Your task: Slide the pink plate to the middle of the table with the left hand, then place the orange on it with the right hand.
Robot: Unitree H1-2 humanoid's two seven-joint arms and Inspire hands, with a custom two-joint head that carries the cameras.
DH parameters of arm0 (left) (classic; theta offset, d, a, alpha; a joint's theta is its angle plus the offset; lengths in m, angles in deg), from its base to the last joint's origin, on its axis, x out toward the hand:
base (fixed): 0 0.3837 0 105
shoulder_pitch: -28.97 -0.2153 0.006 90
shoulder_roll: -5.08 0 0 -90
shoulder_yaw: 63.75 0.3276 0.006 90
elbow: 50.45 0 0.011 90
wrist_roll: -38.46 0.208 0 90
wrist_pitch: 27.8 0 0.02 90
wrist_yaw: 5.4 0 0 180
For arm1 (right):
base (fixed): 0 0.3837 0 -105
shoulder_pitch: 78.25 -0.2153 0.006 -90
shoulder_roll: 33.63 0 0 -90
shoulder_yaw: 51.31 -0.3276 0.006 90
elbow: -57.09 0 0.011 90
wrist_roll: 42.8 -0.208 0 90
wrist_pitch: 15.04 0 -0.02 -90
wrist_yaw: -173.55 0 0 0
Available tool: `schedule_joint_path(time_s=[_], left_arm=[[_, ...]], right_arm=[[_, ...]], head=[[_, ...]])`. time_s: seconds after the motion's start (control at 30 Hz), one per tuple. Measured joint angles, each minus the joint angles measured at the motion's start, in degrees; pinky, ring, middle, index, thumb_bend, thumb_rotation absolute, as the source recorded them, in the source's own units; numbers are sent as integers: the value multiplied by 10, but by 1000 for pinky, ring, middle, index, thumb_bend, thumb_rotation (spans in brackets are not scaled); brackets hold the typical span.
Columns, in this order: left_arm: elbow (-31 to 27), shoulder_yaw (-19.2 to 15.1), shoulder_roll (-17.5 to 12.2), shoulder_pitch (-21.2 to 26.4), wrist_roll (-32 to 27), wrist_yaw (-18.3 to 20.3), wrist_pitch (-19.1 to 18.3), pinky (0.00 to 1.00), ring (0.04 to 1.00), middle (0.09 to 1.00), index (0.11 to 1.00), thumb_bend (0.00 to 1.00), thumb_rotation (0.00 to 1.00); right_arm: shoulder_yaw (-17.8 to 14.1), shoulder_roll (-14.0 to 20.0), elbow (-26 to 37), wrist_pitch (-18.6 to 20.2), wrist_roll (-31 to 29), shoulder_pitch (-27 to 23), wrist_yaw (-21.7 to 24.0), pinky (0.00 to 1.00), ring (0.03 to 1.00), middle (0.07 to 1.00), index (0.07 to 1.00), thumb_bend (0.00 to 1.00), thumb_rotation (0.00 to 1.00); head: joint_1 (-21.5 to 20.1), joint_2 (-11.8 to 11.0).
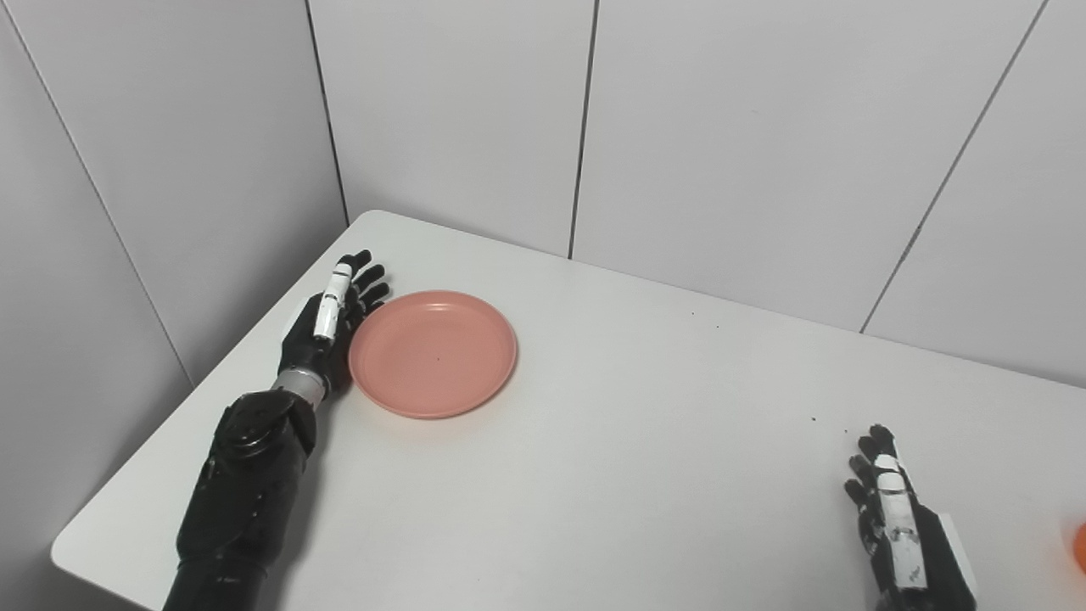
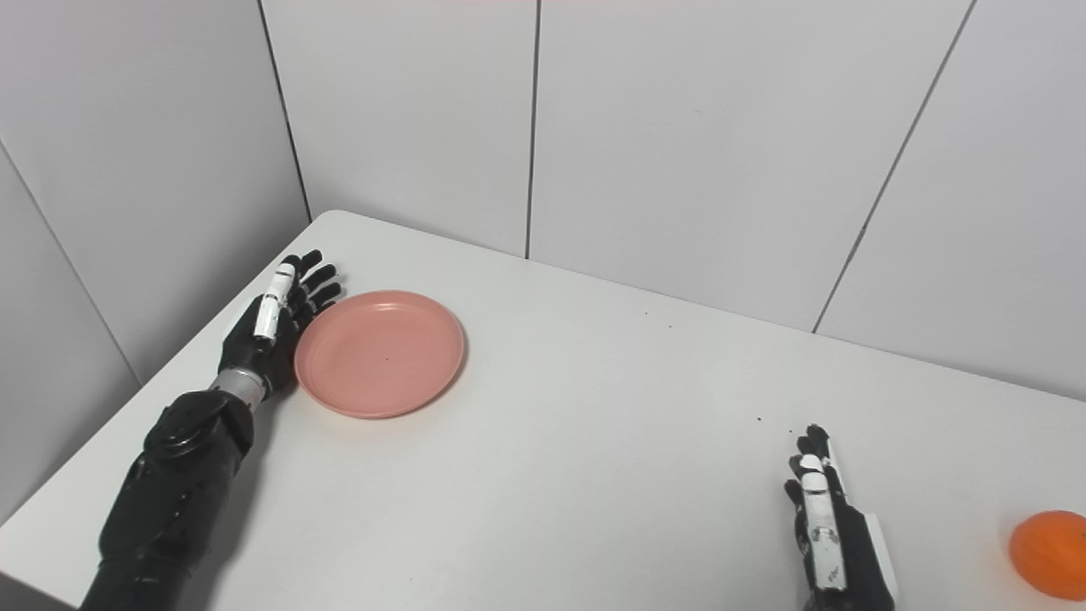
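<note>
The left robot hand, fingers spread and empty, stands edge-on against the plate near the worktop's left corner; light, stiff and slick, it should slide if pushed at its rim.

I see bare counter from the pink plate out to mid-counter, nothing in that lane. My left hand sits wedged between plate rim and left wall. Open surface between my right hand and the orange.
</note>
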Motion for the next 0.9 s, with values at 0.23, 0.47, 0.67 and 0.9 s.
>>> schedule_joint_path(time_s=[0.23,0.47,0.67,0.9], left_arm=[[-7,15,7,0,2,0,-2,940,929,930,906,332,1000],[-18,30,20,2,2,-2,-9,951,935,938,921,351,1000],[-22,48,26,5,3,-1,-15,929,922,926,914,350,1000],[-27,58,41,10,3,-9,-23,919,907,910,893,355,1000]], right_arm=[[0,0,0,0,2,0,0,1000,1000,1000,1000,148,1000],[1,-1,0,0,5,0,-4,1000,1000,1000,1000,139,1000],[3,-1,0,0,6,0,-9,1000,1000,1000,1000,138,1000],[3,-2,-3,-1,0,-2,-10,1000,1000,1000,1000,167,1000]], head=[[-4,4],[-8,7],[-14,11],[-24,18]])
